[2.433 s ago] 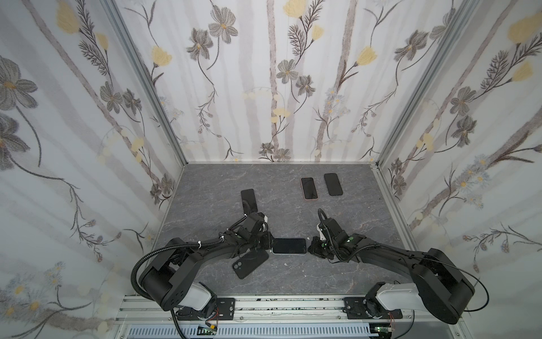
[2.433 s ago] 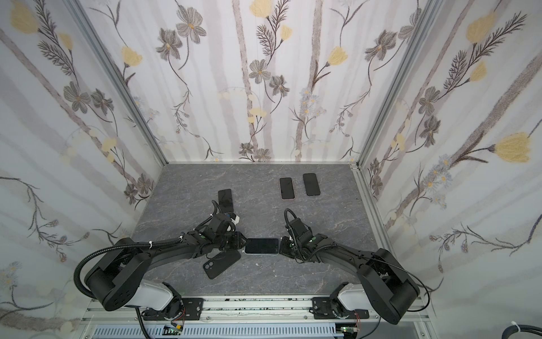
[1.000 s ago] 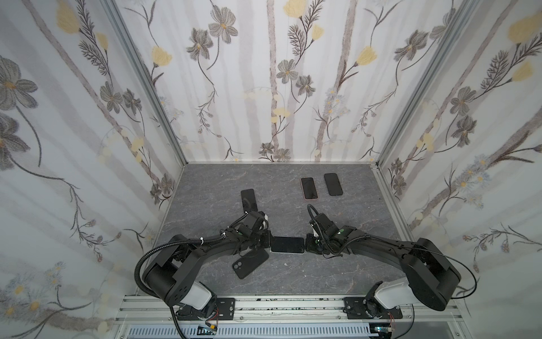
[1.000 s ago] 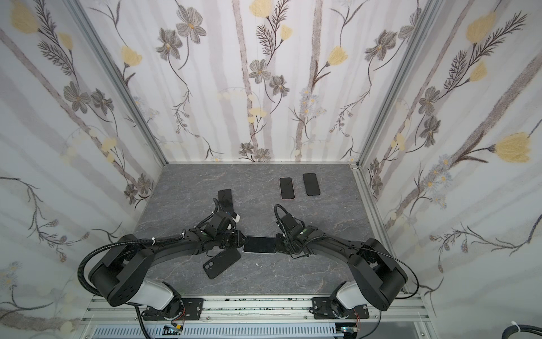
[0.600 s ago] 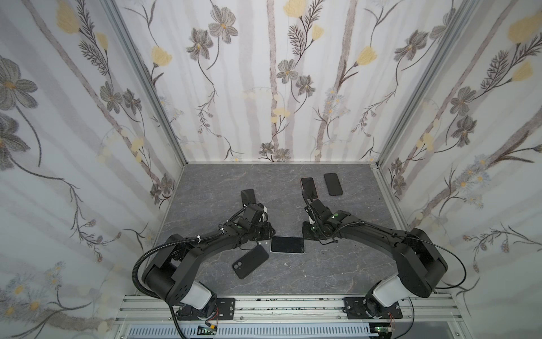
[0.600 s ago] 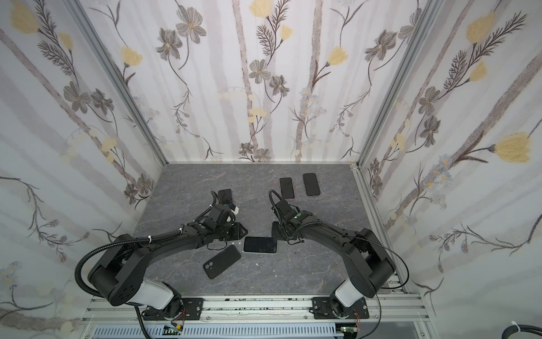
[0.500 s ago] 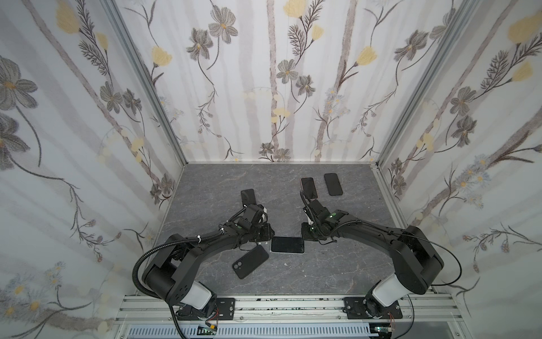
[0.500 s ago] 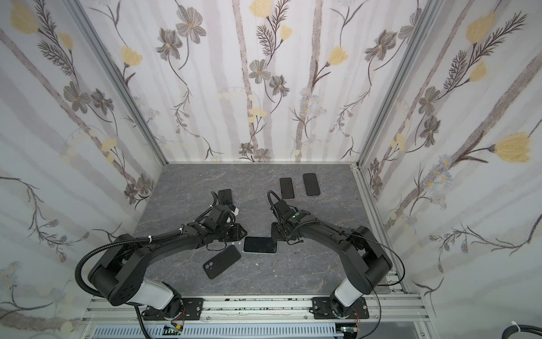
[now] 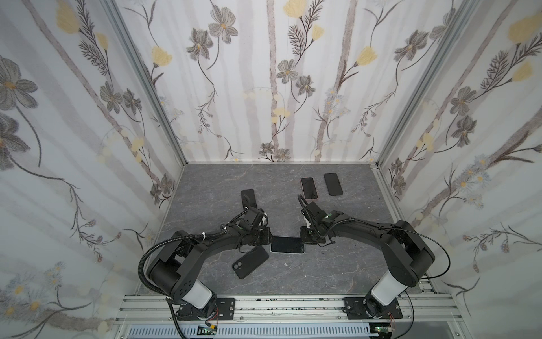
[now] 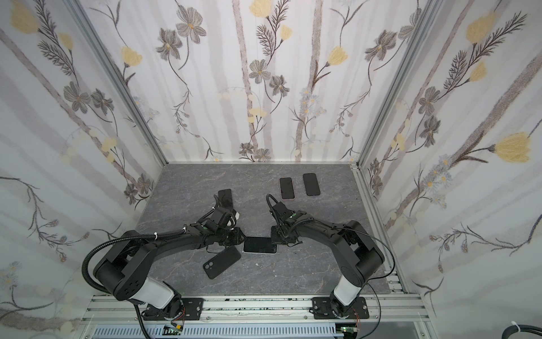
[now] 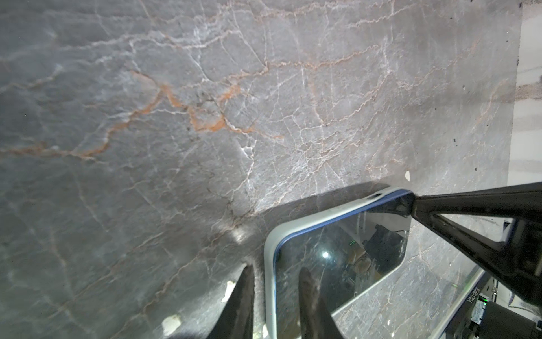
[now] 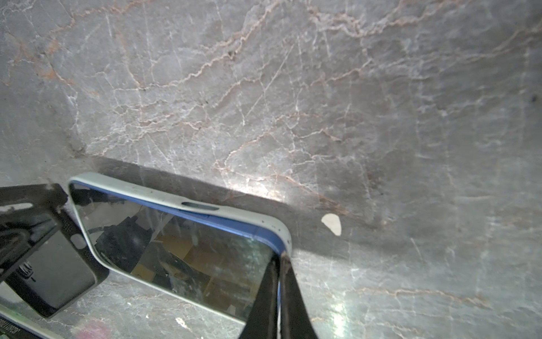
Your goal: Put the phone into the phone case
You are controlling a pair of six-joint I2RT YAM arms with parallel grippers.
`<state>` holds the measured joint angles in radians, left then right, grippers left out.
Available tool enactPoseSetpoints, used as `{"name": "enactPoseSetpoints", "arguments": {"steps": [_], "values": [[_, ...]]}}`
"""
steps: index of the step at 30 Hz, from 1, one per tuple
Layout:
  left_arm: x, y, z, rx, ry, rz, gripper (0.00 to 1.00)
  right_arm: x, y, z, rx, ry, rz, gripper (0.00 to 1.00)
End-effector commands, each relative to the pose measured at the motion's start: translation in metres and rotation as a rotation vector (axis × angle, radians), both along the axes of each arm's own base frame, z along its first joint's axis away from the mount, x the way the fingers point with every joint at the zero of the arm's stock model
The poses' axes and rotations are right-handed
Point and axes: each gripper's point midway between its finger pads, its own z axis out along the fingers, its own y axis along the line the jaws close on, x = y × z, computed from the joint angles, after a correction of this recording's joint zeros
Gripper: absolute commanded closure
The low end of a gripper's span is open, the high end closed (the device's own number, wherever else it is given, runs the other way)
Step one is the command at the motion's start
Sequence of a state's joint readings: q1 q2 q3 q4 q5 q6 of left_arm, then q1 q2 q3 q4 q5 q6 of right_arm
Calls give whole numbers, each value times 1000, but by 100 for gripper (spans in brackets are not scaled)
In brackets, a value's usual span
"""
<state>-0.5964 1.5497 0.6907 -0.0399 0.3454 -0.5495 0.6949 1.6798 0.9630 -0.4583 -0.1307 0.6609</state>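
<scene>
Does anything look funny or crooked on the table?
Yes. The phone in the middle doesn't look fully tucked into its pale case: its blue edge pokes up at the corner under the right gripper. Beside it, a black phone or case lies slanted, back up.

Black jointed arms (image 9: 366, 232), white base segments (image 9: 199, 293), looped cables (image 9: 141, 264)

Back down at phone (image 9: 286, 245) ends: left end effector (image 9: 266, 238), right end effector (image 9: 305, 238); right jaws closed.
</scene>
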Motion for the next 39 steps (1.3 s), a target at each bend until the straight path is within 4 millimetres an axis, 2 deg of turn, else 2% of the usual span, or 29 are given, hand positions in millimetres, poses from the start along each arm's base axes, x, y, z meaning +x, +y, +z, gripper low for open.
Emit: {"name": "enactPoseSetpoints", "arguments": {"steps": [1,9,13,18,22,24,27,31,36,37,39], "values": [[-1,-1,-3,-6,1,-9,75,-3,-8,-14,-56,17,6,94],[-5,4,-22,18,28,-1,78,-19,-23,-38,-137,87,8,95],[-7,3,-24,17,36,-4,78,-24,-26,-46,-159,105,15,95],[-6,3,-22,18,28,-5,78,-23,-20,-42,-150,94,23,95],[-3,1,-18,12,19,-7,78,-16,-12,-29,-129,63,27,94],[1,0,-10,4,-2,-4,78,-7,-1,-13,-96,15,47,93],[13,-4,14,-15,-73,2,77,10,17,24,-53,-102,94,92],[31,-5,57,-28,-205,12,75,31,36,83,-7,-287,138,89],[40,5,118,-40,-407,26,73,44,38,161,47,-553,155,87],[40,10,133,-43,-459,37,73,47,36,175,57,-607,156,87],[38,19,155,-45,-554,44,72,38,44,196,107,-692,205,82]]}}
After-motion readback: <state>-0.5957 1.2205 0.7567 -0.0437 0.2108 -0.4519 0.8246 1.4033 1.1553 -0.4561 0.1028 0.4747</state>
